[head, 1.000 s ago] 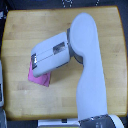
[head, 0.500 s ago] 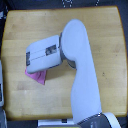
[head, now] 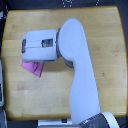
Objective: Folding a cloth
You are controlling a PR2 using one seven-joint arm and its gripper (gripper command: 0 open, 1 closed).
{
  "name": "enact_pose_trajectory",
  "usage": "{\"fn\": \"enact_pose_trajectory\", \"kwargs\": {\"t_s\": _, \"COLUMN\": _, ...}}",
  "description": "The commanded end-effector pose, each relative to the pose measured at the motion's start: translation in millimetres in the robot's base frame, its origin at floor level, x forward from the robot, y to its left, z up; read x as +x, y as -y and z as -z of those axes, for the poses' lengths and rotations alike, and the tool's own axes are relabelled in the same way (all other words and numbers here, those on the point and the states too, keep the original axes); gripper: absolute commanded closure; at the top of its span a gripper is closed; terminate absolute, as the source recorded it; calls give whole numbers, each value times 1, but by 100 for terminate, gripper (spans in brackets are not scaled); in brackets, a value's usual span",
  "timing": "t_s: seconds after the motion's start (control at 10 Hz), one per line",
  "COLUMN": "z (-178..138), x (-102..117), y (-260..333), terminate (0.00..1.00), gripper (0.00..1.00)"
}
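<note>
White and boxy, the gripper (head: 25,46) points toward the exterior view's left over the wooden table (head: 100,40), at the end of a thick white arm (head: 80,75) that comes up from the bottom edge and bends at a rounded joint. Its fingertips are too blurred to make out, so whether it is open or closed cannot be told, but it has hold of the cloth. The cloth (head: 34,67), pink-magenta, is held just below the gripper's housing, its upper part hidden beneath it and one corner pointing downward.
</note>
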Motion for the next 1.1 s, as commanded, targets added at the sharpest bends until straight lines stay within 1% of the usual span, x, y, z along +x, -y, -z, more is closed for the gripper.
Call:
{"fn": "enact_pose_trajectory", "kwargs": {"t_s": 0.0, "z": -22, "x": 20, "y": -51, "terminate": 0, "gripper": 100}}
{"fn": "enact_pose_trajectory", "kwargs": {"t_s": 0.1, "z": -9, "x": 10, "y": -70, "terminate": 0, "gripper": 100}}
{"fn": "enact_pose_trajectory", "kwargs": {"t_s": 0.3, "z": -3, "x": 7, "y": -80, "terminate": 0, "gripper": 100}}
{"fn": "enact_pose_trajectory", "kwargs": {"t_s": 0.4, "z": 2, "x": 0, "y": -95, "terminate": 0, "gripper": 100}}
{"fn": "enact_pose_trajectory", "kwargs": {"t_s": 0.7, "z": -2, "x": 7, "y": -105, "terminate": 0, "gripper": 100}}
{"fn": "enact_pose_trajectory", "kwargs": {"t_s": 1.0, "z": 1, "x": 13, "y": -104, "terminate": 0, "gripper": 100}}
